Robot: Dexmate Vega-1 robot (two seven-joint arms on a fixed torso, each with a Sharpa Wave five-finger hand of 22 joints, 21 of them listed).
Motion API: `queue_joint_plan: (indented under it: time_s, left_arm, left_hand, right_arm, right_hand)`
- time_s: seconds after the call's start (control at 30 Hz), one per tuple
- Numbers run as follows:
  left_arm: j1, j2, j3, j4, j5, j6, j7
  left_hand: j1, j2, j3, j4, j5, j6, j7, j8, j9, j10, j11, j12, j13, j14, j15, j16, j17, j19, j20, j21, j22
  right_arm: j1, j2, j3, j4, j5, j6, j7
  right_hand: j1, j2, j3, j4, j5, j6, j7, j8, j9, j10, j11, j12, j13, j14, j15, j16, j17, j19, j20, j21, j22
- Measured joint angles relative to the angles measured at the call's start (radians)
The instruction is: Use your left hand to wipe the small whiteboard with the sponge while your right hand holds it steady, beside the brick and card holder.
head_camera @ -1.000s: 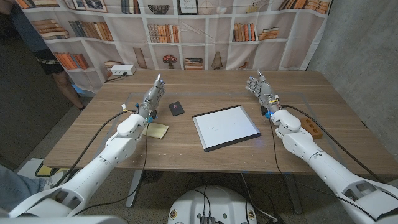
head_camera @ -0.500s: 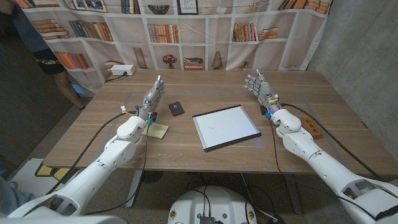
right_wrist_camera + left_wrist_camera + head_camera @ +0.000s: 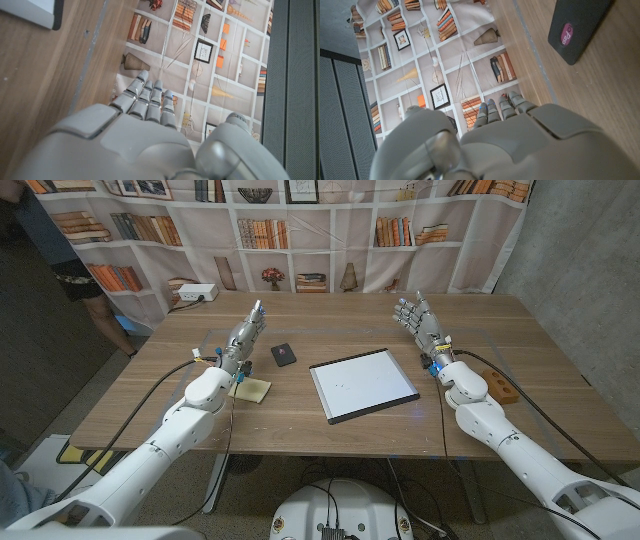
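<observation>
Centrally: whiteboard (image 3: pixel 364 384), long axis slanted, between empty, spread left hand (image 3: pixel 244 338) and right hand (image 3: pixel 418 320); wooden surface (image 3: pixel 330 315); bookshelf backdrop (image 3: pixel 330 230).

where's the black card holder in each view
head view: black card holder lies on the table between the left hand and the whiteboard.
left wrist view: card holder at a corner, beyond the hand's fingers.
right wrist view: not in it.
Shared landmark: the bookshelf backdrop.
</observation>
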Motion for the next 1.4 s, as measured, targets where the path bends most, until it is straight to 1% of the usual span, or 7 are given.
queue_joint_plan:
  time_s: [0.13,0.47,0.77,1.13,1.27,1.3,1.4]
  left_arm:
    - [0.008,0.000,-0.004,-0.005,0.000,-0.012,-0.003]
    - [0.013,0.003,-0.007,-0.009,0.003,-0.033,-0.013]
    - [-0.005,-0.007,-0.004,0.029,0.006,-0.056,-0.041]
    - [-0.013,-0.002,0.000,0.019,0.015,-0.038,-0.030]
    - [-0.013,-0.002,0.000,0.019,0.022,-0.026,-0.012]
    - [-0.012,-0.002,0.002,0.004,0.025,-0.023,-0.005]
    - [-0.010,-0.006,0.005,-0.008,0.034,-0.014,0.013]
  left_hand:
    - [0.000,0.000,0.000,0.000,0.000,0.004,0.004,0.000,0.000,-0.001,0.007,0.000,0.000,0.003,0.003,0.000,0.000,0.000,0.000,0.000,0.000]
    - [0.003,0.003,0.000,0.000,0.000,0.008,0.008,0.000,0.000,0.007,0.014,0.000,0.000,0.009,0.009,0.000,0.000,0.001,0.001,0.000,-0.001]
    - [0.003,0.003,0.000,0.000,0.000,0.018,0.011,0.000,0.000,0.014,0.014,0.000,0.000,0.020,0.009,0.000,0.000,0.013,0.006,0.000,-0.003]
    - [0.012,0.012,0.003,-0.003,-0.005,0.029,0.014,0.000,0.000,0.021,0.010,0.000,0.000,0.033,0.007,0.000,0.000,0.020,0.002,0.000,-0.003]
    - [0.012,0.012,0.003,-0.003,-0.005,0.029,0.014,0.000,0.000,0.026,0.005,0.000,0.000,0.033,0.007,0.000,0.000,0.020,0.002,0.000,-0.003]
    - [0.012,0.012,0.003,-0.003,-0.005,0.029,0.014,0.000,0.000,0.029,0.007,0.000,0.000,0.035,0.009,0.000,0.000,0.020,0.002,0.000,-0.003]
    - [0.012,0.012,0.003,-0.003,-0.005,0.029,0.014,0.000,0.000,0.032,0.010,0.000,0.000,0.042,0.006,0.000,0.000,0.020,0.002,0.000,-0.003]
  right_arm:
    - [-0.025,-0.012,0.004,-0.031,-0.012,0.014,-0.013]
    - [-0.086,-0.044,0.014,-0.109,-0.056,0.037,-0.055]
    - [-0.137,-0.073,0.021,-0.182,-0.114,0.049,-0.104]
    - [-0.168,-0.101,0.024,-0.230,-0.195,0.060,-0.148]
    - [-0.175,-0.114,0.025,-0.240,-0.195,0.060,-0.148]
    - [-0.176,-0.118,0.025,-0.242,-0.233,0.067,-0.160]
    - [-0.179,-0.127,0.026,-0.244,-0.257,0.074,-0.164]
  right_hand:
    - [0.000,0.000,0.000,0.000,0.000,0.000,0.000,0.000,0.000,-0.004,-0.004,0.000,0.000,0.000,0.000,0.000,0.000,0.005,-0.005,0.000,0.000]
    - [0.000,0.000,-0.004,-0.004,0.000,0.003,-0.003,0.000,0.000,0.000,-0.008,0.000,0.000,-0.004,-0.004,0.000,0.000,0.009,-0.002,0.000,0.000]
    - [0.000,0.000,-0.004,-0.004,0.003,0.017,-0.009,0.000,0.000,0.012,-0.020,0.000,0.000,0.007,-0.014,0.000,0.000,0.011,-0.004,-0.008,0.000]
    - [0.000,0.000,-0.009,-0.008,0.007,0.025,-0.014,0.000,0.000,0.016,-0.034,0.000,0.000,0.016,-0.023,0.000,0.000,0.022,-0.004,-0.008,0.000]
    - [0.005,-0.005,-0.009,-0.008,0.007,0.028,-0.018,0.000,0.000,0.016,-0.034,0.000,0.000,0.019,-0.027,0.000,0.000,0.030,0.002,-0.008,0.000]
    - [0.005,-0.005,-0.009,-0.008,0.007,0.028,-0.018,0.000,0.000,0.016,-0.034,0.000,0.000,0.019,-0.027,0.000,0.000,0.031,0.002,-0.008,0.000]
    - [0.005,-0.005,-0.008,-0.008,0.007,0.028,-0.018,0.000,0.000,0.020,-0.038,0.000,0.000,0.019,-0.027,0.000,0.000,0.031,0.002,-0.008,0.000]
